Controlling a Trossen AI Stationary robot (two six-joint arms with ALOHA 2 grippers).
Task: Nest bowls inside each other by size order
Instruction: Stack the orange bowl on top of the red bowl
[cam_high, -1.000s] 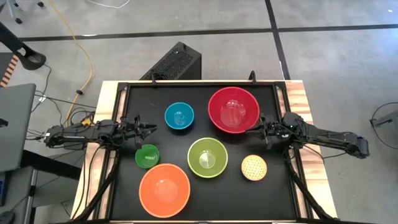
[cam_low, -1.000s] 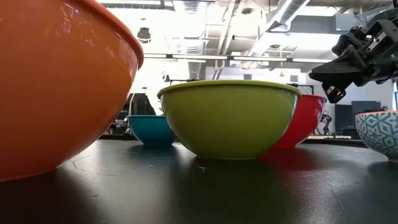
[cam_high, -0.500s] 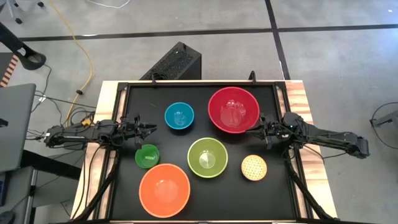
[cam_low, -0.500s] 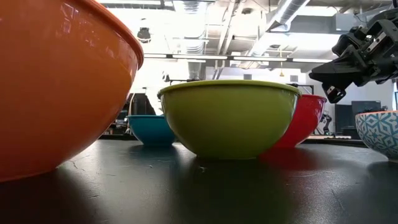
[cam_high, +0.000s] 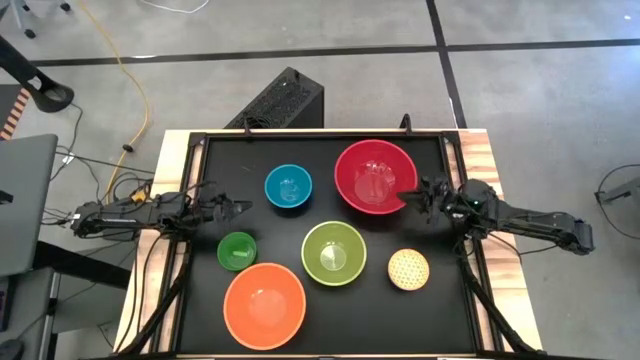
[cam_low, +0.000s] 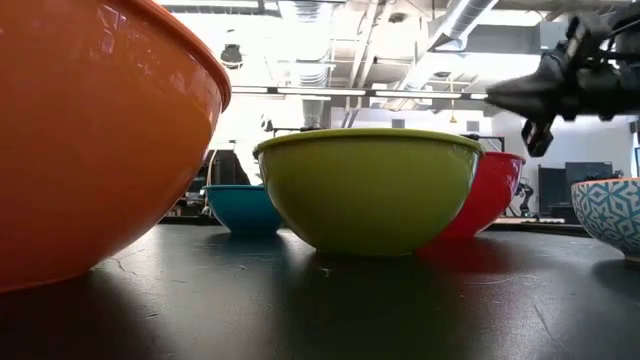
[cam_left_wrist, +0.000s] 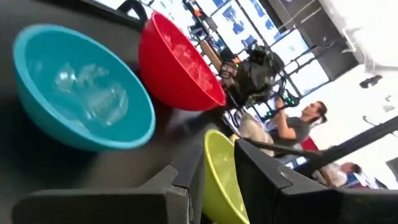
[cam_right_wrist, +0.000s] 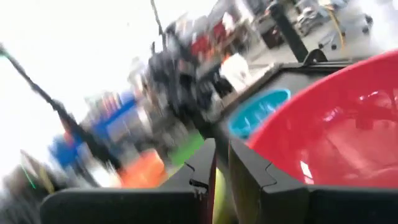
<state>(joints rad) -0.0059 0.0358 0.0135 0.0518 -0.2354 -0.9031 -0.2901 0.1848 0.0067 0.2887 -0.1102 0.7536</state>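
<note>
Six bowls sit apart on your black table, none nested, and both grippers hold nothing.

Your right gripper (cam_high: 420, 194) hangs at the right rim of the red bowl (cam_high: 373, 176), its fingers nearly closed with only a thin gap between them. Your left gripper (cam_high: 237, 208) waits at the table's (cam_high: 455, 310) left side, between the blue bowl (cam_high: 288, 186) and the small dark green bowl (cam_high: 237, 250), fingers slightly apart. The lime green bowl (cam_high: 333, 252) stands in the middle, the orange bowl (cam_high: 264, 305) at the near edge, and the small dotted bowl (cam_high: 408, 269) lies right of the lime one.
</note>
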